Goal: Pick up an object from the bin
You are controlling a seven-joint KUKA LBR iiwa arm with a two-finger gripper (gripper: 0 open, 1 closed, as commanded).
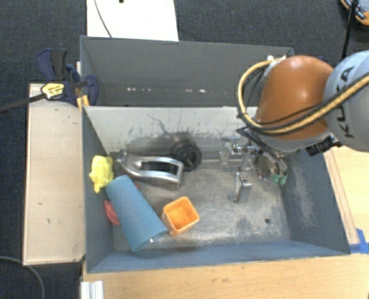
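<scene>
Currently the pick is not yet made. The pincer [240, 190] hangs low in the right half of the bin [190, 67], over bare grey floor, under the arm's orange cover [293, 98]. How far it is open cannot be told from this angle, and no thing of the bin is seen in its hold.

All the things lie on the floor in the left half, apart from the pincer:
- Nearest is a small orange cup [181, 213], left of the pincer and nearer.
- Just beside the cup, on its left, a blue tube [131, 212] lies on its side, with a red thing [111, 213] partly hidden at its left edge.
- Farther off lie a grey handled tool [150, 169], a black wheel [187, 154] at its right end, and a yellow thing [100, 172] by the left wall.

Judgement: approach stage only. Left to do: bring the pincer over one thing, close on it, and lift it clear of the bin.
</scene>
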